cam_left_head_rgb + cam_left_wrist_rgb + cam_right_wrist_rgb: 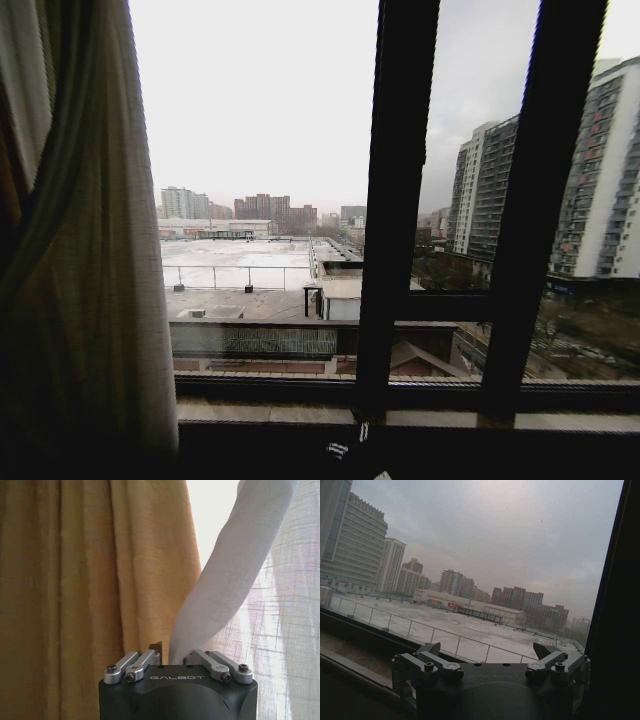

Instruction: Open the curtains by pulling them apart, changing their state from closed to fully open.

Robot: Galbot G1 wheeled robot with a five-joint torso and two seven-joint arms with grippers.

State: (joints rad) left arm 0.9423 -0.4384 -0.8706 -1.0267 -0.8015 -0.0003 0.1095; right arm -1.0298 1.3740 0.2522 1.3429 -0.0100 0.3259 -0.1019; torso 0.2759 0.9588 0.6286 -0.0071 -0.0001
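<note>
Curtains (100, 290) hang gathered at the left edge of the window (270, 200), the glass beyond them bare and the grey city plain to see. From the room, the sheer fabric drops in long vertical folds, and that upright run is what matters to any further pull: it would have to go sideways, across the folds, toward the left wall.

Seen from the left wrist, the left hand (172, 656) is clamped on a bunched twist of the white sheer panel (225, 580), which rises out of its fingers and slants away upward, with a mustard-coloured drape (90, 570) hanging just beside it (the heavier cloth, not the one being worked). The left arm is plainly the nearer one to the fabric.

The right hand (490, 652) sits with its fingers spread wide and nothing between them, facing the bare pane and the dark window frame (620, 605), well apart from any cloth.

Judging by the uncovered glass, the opening looks largely done on this side.
</note>
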